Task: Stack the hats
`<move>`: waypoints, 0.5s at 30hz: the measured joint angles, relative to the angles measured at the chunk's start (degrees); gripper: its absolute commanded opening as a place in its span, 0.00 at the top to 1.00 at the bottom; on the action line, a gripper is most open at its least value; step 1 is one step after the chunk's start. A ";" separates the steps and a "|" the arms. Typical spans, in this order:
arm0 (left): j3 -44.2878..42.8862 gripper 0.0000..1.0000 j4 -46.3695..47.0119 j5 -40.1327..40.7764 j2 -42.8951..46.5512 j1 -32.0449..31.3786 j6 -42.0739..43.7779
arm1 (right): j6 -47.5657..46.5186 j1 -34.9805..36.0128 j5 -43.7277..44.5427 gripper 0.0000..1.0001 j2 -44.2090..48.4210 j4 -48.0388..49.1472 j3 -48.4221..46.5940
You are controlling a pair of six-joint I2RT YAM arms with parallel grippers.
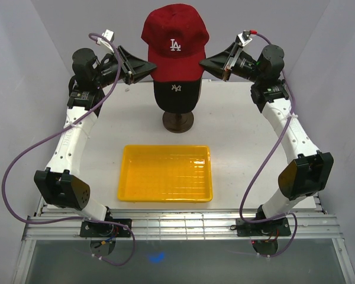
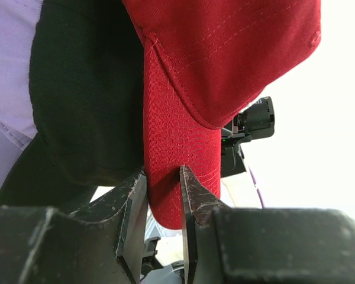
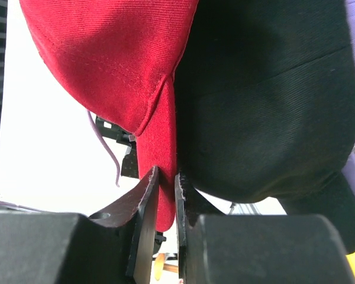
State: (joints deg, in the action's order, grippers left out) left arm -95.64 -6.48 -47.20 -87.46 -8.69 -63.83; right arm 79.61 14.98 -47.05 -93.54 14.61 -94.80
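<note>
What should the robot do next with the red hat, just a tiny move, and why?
The left gripper and right gripper each pinch one side of the red hat, which sits high over the black hat, whose front shows below the red brim. So probably they should lower together a little, seating it before letting go.

3 hats (image 1: 174, 41) (1 red), 1 yel. tray (image 1: 165, 174)

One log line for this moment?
red cap: over black cap | left pincer: shut on red cap | right pincer: shut on red cap
</note>
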 measured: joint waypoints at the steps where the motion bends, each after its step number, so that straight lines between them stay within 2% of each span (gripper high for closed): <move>1: -0.02 0.99 0.00 -0.20 0.00 0.00 0.00 | -0.61 0.00 0.17 0.81 0.39 -0.44 0.00; 15: 0.72 1.00 -0.79 -1.53 0.46 -0.33 1.38 | -5.73 0.02 1.75 0.82 4.59 -4.00 3.28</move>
State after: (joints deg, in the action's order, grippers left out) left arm -94.91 -7.27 -48.73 -87.00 -9.02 -62.46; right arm 73.89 15.00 -45.30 -88.95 10.61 -91.53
